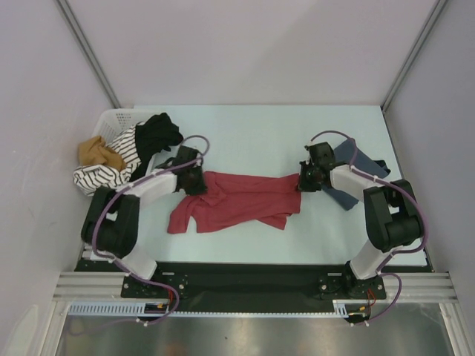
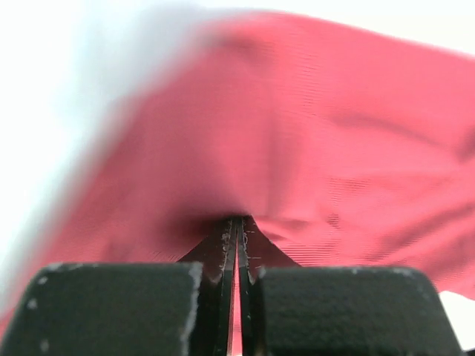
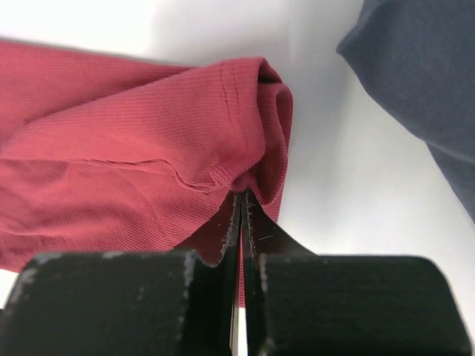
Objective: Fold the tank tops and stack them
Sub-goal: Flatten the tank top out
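The brick red tank top [image 1: 237,202] lies crumpled across the middle of the table. My left gripper [image 1: 195,180] is shut on its upper left part; in the left wrist view the red cloth [image 2: 297,148] bunches at the tips of the gripper [image 2: 237,221]. At the red top's upper right hem my right gripper [image 1: 306,178] is shut on a fold; the hem [image 3: 252,126] is pinched at the tips [image 3: 243,194]. The slate blue-grey tank top [image 1: 355,174] lies at the right under the right arm and shows again [image 3: 423,81] in the right wrist view.
A white basket [image 1: 119,122] at the back left holds a pile of clothes: a striped piece [image 1: 111,167], a tan piece [image 1: 100,152] and a black piece [image 1: 159,133]. Walls close in the table on three sides.
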